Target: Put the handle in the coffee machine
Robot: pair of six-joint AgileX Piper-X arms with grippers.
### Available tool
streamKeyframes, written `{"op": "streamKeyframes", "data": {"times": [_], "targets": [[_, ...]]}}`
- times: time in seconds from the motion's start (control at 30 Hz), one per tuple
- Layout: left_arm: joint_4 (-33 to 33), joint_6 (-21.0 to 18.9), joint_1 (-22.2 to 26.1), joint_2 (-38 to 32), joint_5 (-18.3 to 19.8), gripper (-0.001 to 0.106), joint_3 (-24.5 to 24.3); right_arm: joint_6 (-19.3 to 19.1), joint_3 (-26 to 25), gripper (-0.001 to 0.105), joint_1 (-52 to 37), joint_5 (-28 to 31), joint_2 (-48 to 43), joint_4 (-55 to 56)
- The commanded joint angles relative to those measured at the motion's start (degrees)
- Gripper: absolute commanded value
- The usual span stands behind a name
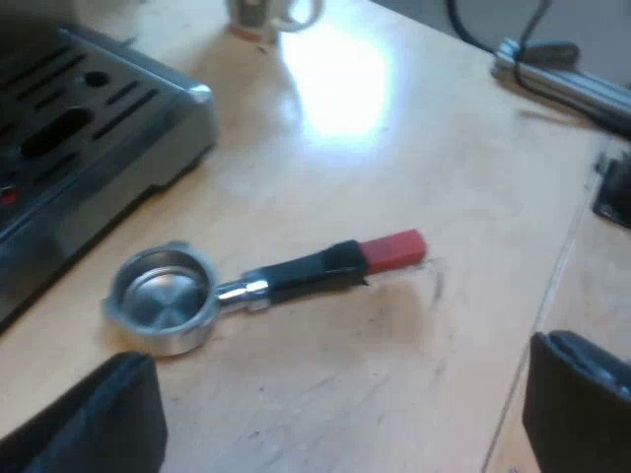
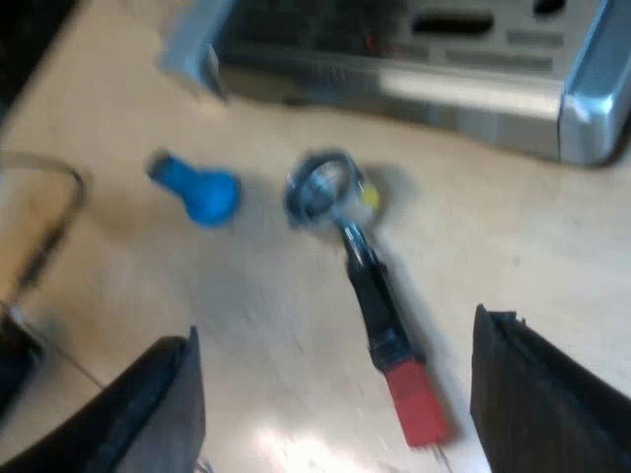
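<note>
The metal holder [image 1: 266,284] lies loose and flat on the wooden table [image 1: 394,394], not yet fitted to the espresso machine [image 1: 89,128]. Its round basket [image 1: 163,296] sits open side up just beside the machine's base, and its dark handle [image 1: 315,271] points away from the machine and ends in the red end [image 1: 394,249]. The left gripper [image 1: 340,350] hangs above the holder with its two black fingers spread wide and nothing between them. The right gripper [image 2: 335,330] is likewise wide open and empty, hanging over the handle. A blue tamper [image 2: 197,187] lies on its side near the basket, apart from it. A mug [image 1: 271,12] stands farther off, beyond the machine's corner. Assessment: the holder looks rigid and, being solid metal at the basket, probably heavy at that end, so it may droop if held by the red tip alone. The polished basket and neck look slippery, while the dark grip looks matt and the better purchase. Recommended hold: across the dark handle, close to the metal neck, fingers closing on its two sides. Risk: the round handle could roll or twist in the grip during the lift and the turn needed to lock it.
</note>
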Motion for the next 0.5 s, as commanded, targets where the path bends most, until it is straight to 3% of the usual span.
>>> {"op": "streamKeyframes", "data": {"times": [0.03,0.23,0.37,0.5], "targets": [[-1.6,0.6,-1.5,2.1,0.6,0.076,-0.4,1.0,-0.5,0.06,7.0,6.0,3.2,-1.0],[-1.5,4.5,-1.7,8.4,0.3,0.076,-0.4,4.7,-0.5,0.06,15.6,13.4,8.7,-4.7],[-1.5,6.7,-1.7,11.1,0.3,0.076,-0.4,4.7,-0.5,0.059,18.4,15.7,12.6,-5.1],[-2.1,9.2,-1.7,14.4,-2.0,0.076,-0.4,5.1,-0.5,0.043,20.3,20.9,17.5,-5.1]]}}
